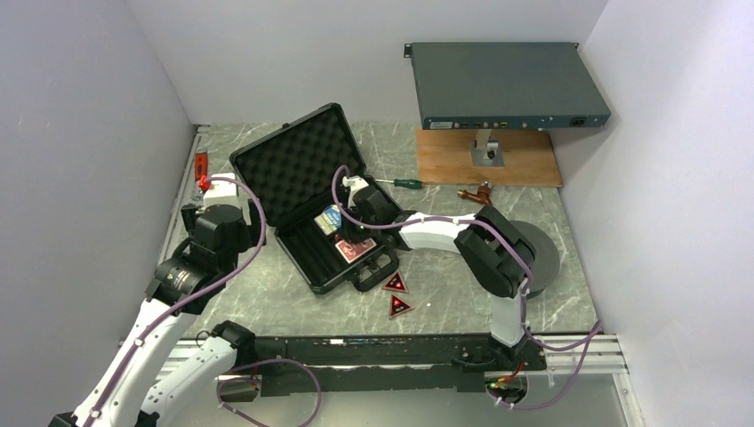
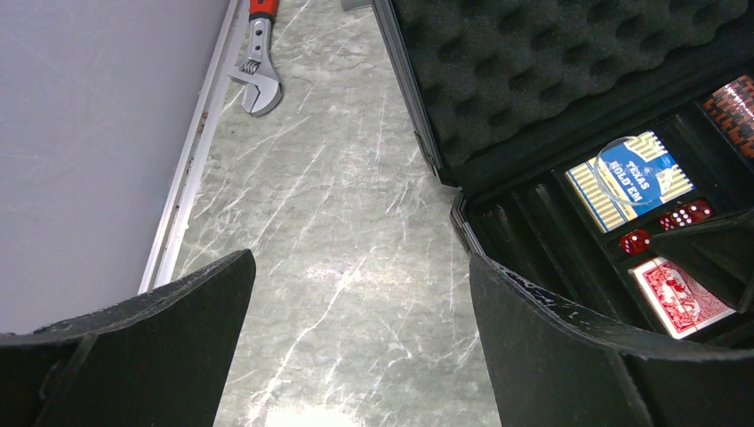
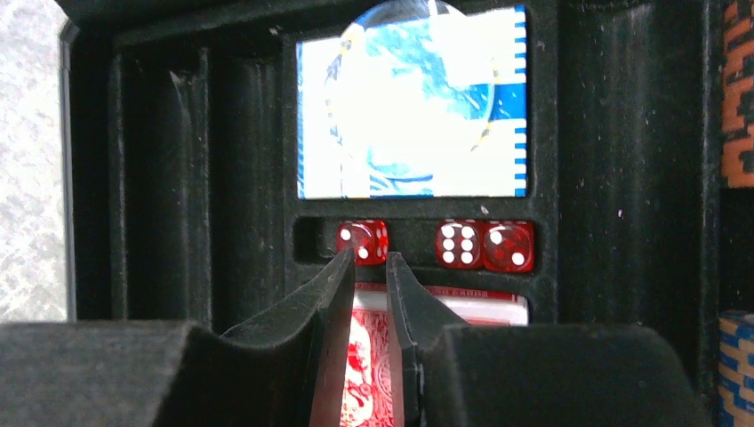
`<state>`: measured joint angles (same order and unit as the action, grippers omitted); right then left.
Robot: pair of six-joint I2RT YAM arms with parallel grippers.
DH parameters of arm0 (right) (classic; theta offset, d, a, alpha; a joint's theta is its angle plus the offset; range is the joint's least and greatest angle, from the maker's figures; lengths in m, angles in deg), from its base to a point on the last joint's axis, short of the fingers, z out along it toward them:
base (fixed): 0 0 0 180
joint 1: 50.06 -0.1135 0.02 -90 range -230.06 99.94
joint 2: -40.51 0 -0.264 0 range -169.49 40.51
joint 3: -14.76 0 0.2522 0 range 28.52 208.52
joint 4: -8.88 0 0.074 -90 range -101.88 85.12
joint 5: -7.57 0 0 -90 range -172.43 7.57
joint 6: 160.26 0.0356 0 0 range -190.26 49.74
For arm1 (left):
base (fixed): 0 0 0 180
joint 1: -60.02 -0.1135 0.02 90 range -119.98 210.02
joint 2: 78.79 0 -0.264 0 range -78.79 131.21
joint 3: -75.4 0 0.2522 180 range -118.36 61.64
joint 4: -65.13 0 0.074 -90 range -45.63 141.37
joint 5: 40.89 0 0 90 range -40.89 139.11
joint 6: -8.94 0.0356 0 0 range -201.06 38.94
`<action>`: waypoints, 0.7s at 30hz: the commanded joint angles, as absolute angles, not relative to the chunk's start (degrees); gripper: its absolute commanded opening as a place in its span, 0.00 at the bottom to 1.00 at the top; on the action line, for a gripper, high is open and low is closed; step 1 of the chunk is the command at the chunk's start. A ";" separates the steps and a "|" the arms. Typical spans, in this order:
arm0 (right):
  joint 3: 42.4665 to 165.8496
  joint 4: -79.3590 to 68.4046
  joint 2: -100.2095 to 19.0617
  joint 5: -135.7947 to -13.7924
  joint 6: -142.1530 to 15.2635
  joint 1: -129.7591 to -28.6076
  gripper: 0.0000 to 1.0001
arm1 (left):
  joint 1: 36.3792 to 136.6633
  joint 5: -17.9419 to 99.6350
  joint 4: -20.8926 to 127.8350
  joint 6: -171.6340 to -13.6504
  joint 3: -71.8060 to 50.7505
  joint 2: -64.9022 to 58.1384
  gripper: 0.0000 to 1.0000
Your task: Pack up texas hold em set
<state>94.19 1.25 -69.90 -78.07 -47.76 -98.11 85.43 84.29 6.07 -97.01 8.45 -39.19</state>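
Case (image 1: 298,165): open on table (image 1: 445,298), lid laid back. Tray holds blue deck (image 3: 409,107), three dice (image 3: 485,245), red deck (image 2: 680,298).
Two tokens (image 1: 396,284): on table beside case.
Right gripper (image 3: 366,260): over red deck, narrow slit, empty.
Left gripper (image 2: 360,267): wide, empty, left of case.

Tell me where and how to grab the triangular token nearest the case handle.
Come straight down from above: the triangular token lies flat on the table, so only its thin rim offers hold. Pinch a straight edge against the opposite corner. The second token lies apart, likely leaving room.
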 commanded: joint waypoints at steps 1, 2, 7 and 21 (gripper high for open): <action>89.15 -3.31 -69.21 -77.81 -47.89 -98.83 0.23 | 85.16 83.77 7.31 -96.93 7.76 -39.16 0.96; 88.83 -2.78 -69.14 -77.71 -48.00 -98.84 0.24 | 85.16 83.72 7.33 -96.89 7.76 -39.15 0.96; 88.14 -1.74 -69.27 -77.18 -48.28 -98.92 0.25 | 85.07 83.54 7.34 -96.87 7.68 -38.98 0.96; 91.29 -6.80 -59.62 -79.10 -51.80 -99.71 0.42 | 84.98 83.61 7.25 -96.92 7.68 -39.23 0.96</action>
<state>89.60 -0.48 -64.50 -78.38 -49.35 -99.18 85.32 83.81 6.07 -97.01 8.45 -39.19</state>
